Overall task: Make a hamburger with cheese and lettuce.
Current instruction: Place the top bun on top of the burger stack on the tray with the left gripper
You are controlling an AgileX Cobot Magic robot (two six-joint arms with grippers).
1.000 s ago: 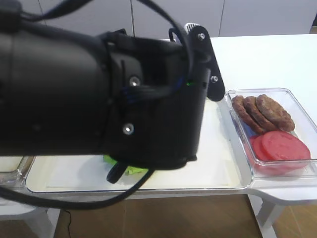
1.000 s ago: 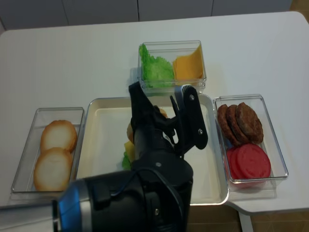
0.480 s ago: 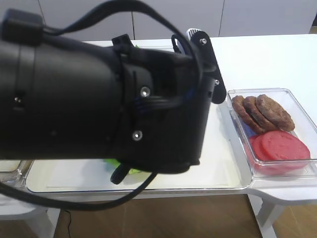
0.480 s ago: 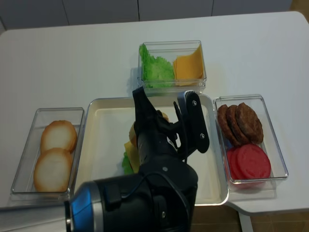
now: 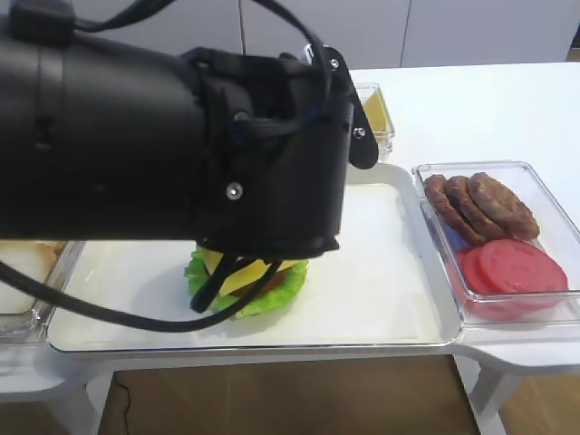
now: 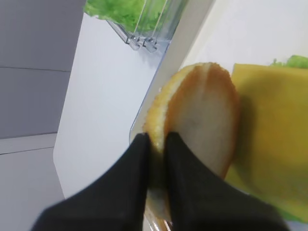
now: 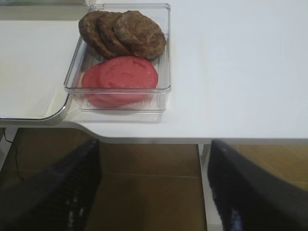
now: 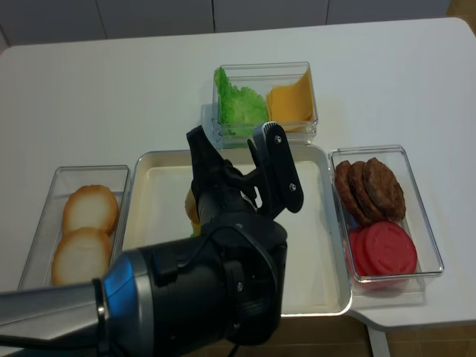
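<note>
The left gripper [image 6: 156, 159] has its two black fingers pinched shut on the edge of a bun top [image 6: 199, 120], carrying it tilted on its side just above and beside the cheese [image 6: 269, 144]. That yellow slice lies flat on the stack in the white tray [image 5: 390, 272], with the lettuce [image 5: 267, 294] frilling out below it and a sliver of reddish-brown filling between — so the hamburger [image 5: 245, 281] stands on the near left part of the tray, lacking only its lid.

The bun looks light and spongy; a pinch at the rim holds it, but squeezing harder would likely dent it. The stack below seems soft and slippery, so I'd judge the dome wants laying down level and centred, not pushed, or the cheese may slide on the leaf.

The right gripper [image 7: 154, 187] hangs off the table's edge near the bin of patties [image 7: 122, 31] and tomato slices [image 7: 120, 79], jaws wide apart and holding nothing.
</note>
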